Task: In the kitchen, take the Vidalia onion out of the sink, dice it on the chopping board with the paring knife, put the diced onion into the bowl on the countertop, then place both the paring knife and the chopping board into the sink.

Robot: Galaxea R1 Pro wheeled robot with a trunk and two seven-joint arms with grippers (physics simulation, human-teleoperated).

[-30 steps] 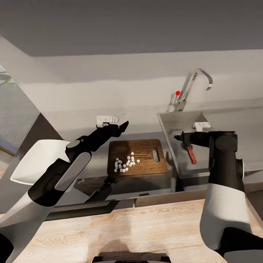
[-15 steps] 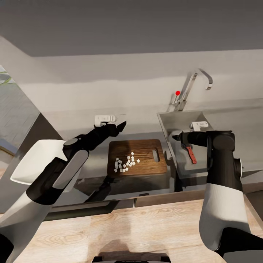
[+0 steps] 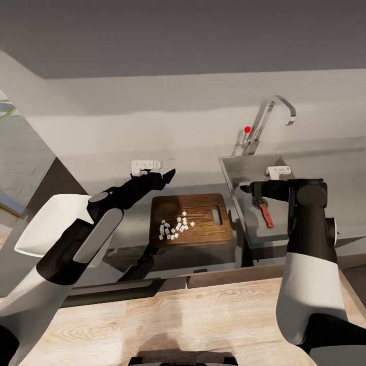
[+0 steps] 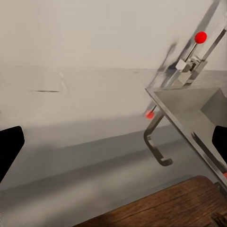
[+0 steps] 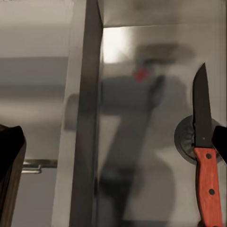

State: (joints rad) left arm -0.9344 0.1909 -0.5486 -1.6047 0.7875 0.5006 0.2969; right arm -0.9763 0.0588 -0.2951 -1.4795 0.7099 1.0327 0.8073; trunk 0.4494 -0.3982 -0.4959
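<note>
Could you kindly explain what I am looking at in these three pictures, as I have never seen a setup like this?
This is a simulated two-armed kitchen robot. The big picture comes from a camera on its head, looking down over both arms; the other two come from cameras near each arm's jaws. On the grey countertop lies a chopping board carrying the diced onion, small white cubes. A white bowl sits to the left, partly behind the left arm. The paring knife lies in the sink, its blade over the drain. The left gripper hovers open behind the board, and the right gripper hangs open over the sink. Neither holds anything.
</note>
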